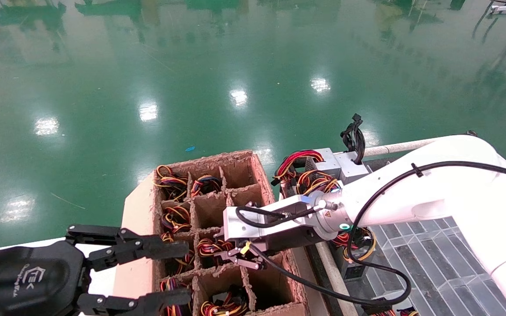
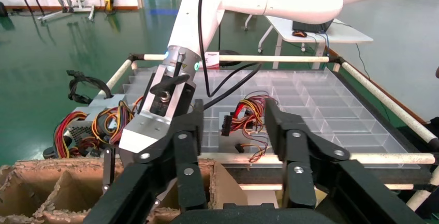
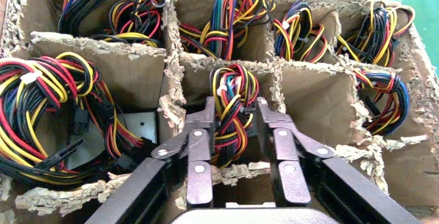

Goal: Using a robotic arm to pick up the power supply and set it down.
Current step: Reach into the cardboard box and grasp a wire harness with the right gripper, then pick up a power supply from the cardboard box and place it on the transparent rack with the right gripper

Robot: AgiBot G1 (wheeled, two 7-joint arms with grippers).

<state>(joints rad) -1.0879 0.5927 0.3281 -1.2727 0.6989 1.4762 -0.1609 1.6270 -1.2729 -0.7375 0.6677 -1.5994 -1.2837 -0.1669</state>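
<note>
The power supply [image 3: 234, 111] shows only its wire bundle between your right gripper's [image 3: 235, 111] spread fingers; pinching wires alone risks snagging the cardboard divider [image 3: 178, 87].

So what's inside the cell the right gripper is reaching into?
A looped wire bundle in red, yellow, orange and black sits between the right gripper's open fingers. The power supply body beneath is hidden by the wires and cardboard dividers.

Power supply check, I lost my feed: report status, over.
Right end effector down in a carton cell, fingers astride the power supply wire bundle, not clamped. Left end effector open, beside the carton. Cardboard dividers crowd the pick.
</note>
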